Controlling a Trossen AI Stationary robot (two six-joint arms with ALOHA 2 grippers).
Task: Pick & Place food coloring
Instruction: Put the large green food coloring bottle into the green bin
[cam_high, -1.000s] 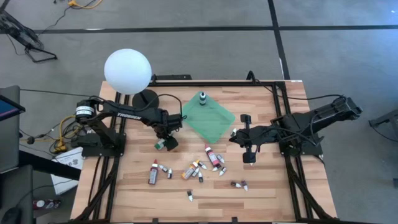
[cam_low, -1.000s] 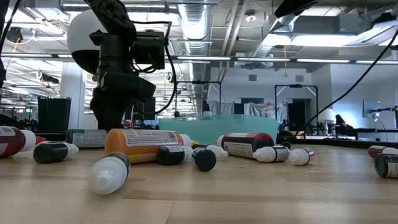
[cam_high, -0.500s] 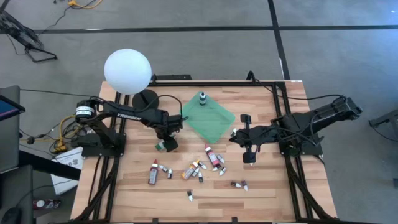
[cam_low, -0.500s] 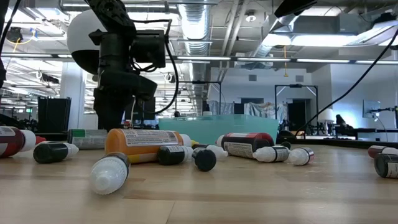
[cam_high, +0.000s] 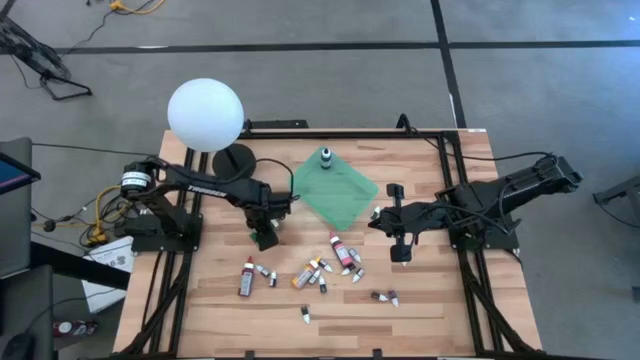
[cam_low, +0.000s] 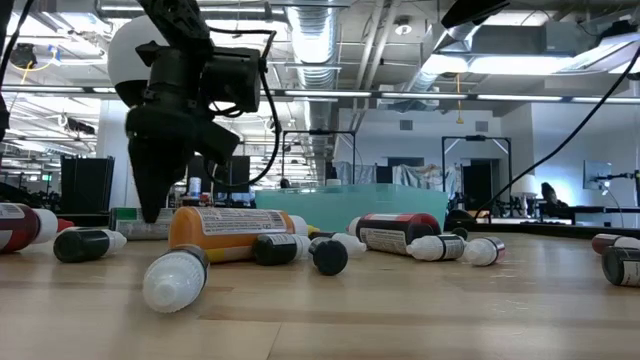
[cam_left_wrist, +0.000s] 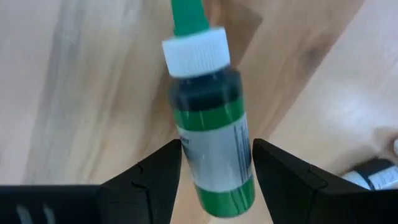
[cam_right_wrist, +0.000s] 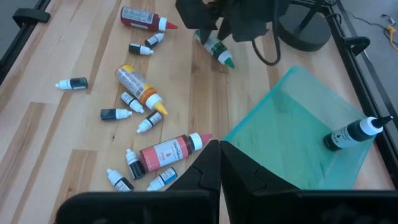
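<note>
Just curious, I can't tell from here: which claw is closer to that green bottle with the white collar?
Left. The left claw has its fingers on either side of the green bottle; the right claw waits across the table, beyond the green tray.

Green food coloring bottle (cam_left_wrist: 211, 143) (white collar), lying flat

You've got the white globe lamp (cam_high: 205, 115) at the table's back left on its black base (cam_high: 235, 158) | green square tray (cam_high: 338, 192) sits mid-table toward the back | wooden table (cam_high: 440, 300) on a black frame | grey floor all round
</note>
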